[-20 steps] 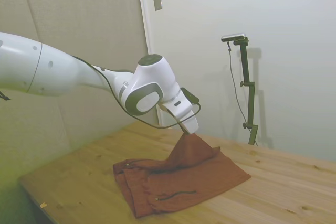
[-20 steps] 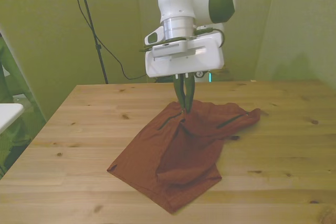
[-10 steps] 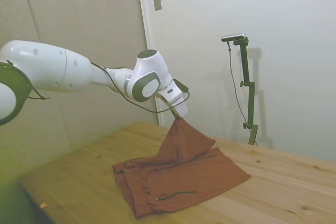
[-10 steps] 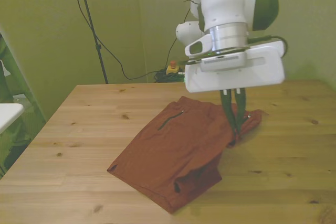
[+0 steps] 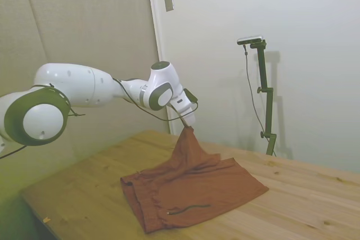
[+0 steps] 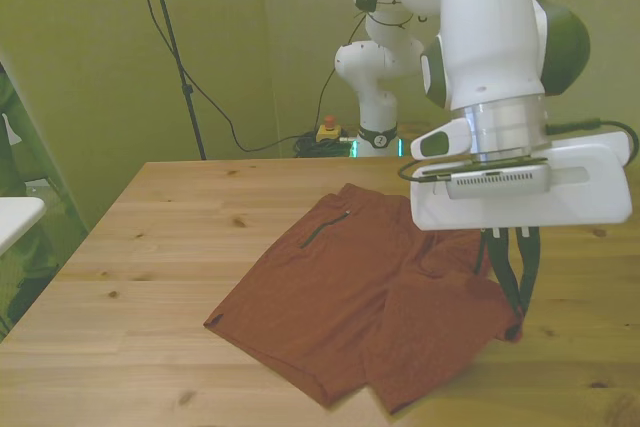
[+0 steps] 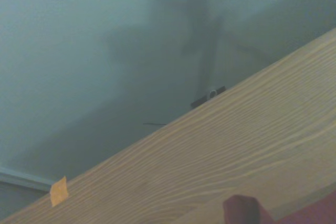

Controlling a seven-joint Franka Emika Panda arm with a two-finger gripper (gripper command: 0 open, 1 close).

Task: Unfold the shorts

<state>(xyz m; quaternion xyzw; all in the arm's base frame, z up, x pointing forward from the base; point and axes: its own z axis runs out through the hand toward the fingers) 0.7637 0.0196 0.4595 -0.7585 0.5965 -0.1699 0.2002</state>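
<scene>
We see the gripper (image 6: 517, 315) pinched on a shorts (image 6: 350, 287) corner, lifting it above the table (image 6: 160, 237).

The shorts (image 6: 370, 297) are soft, matt rust-brown cloth. The table (image 6: 150, 247) is pale, knotty wood with visible grain. The arm's (image 5: 79, 85) white shell looks smooth, glossy plastic.

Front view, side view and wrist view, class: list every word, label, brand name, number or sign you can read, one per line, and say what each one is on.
No text can be read in any of the three views.
The gripper, shut on the shorts: no readable marking.
The shorts: no print or tag lettering can be made out.
Orange scrap on the table edge in the wrist view: blank or too blurred to tell.
</scene>
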